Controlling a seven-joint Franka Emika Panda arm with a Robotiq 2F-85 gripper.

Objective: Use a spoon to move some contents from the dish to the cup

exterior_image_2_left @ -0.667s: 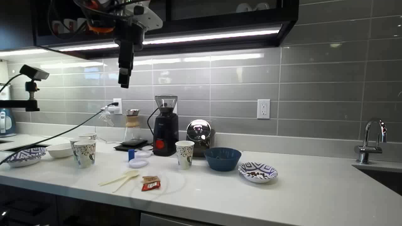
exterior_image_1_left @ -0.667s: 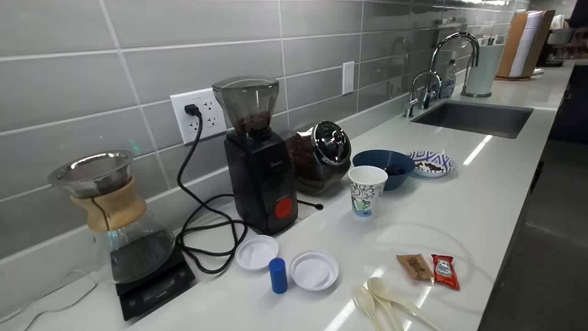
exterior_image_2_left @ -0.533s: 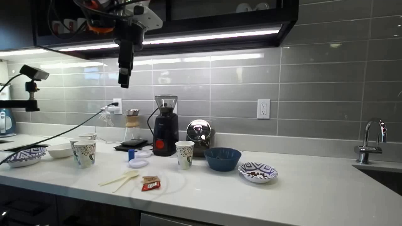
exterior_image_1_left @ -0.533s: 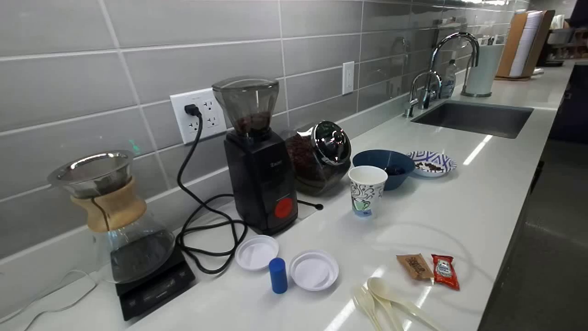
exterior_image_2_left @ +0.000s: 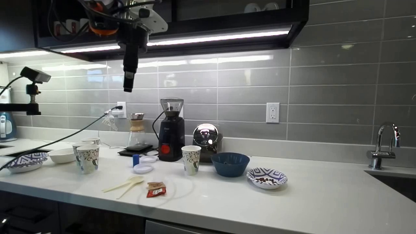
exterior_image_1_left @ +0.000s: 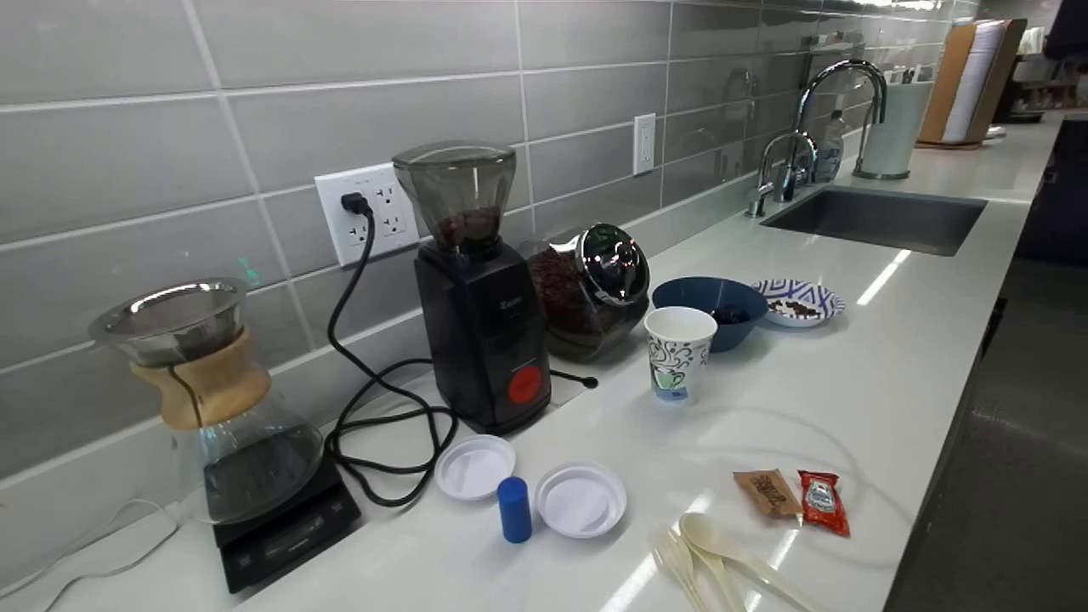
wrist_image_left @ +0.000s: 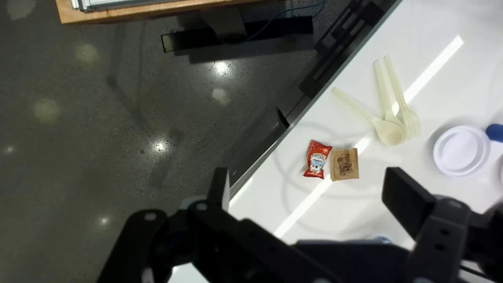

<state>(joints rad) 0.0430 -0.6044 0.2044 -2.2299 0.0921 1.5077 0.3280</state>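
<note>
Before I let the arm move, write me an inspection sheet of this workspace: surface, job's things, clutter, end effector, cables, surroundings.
Surface: white counter, glossy, with bright reflections.
Job's things: paper cup upright beside the blue bowl; patterned dish holding dark bits; two spoons and a fork overlapping on the counter.
Clutter: red packet and brown packet side by side; two shallow white discs; blue cylinder; grinder, tilted jar and carafe near the tiled wall; other cups and bowls.
End effector: open, hanging high; nothing seen in its grip.
Cables: grinder's black cord plugged into the wall outlet and looped on the counter; another cable slants across an exterior view.
Surroundings: sink; lit overhead cabinet.
</note>
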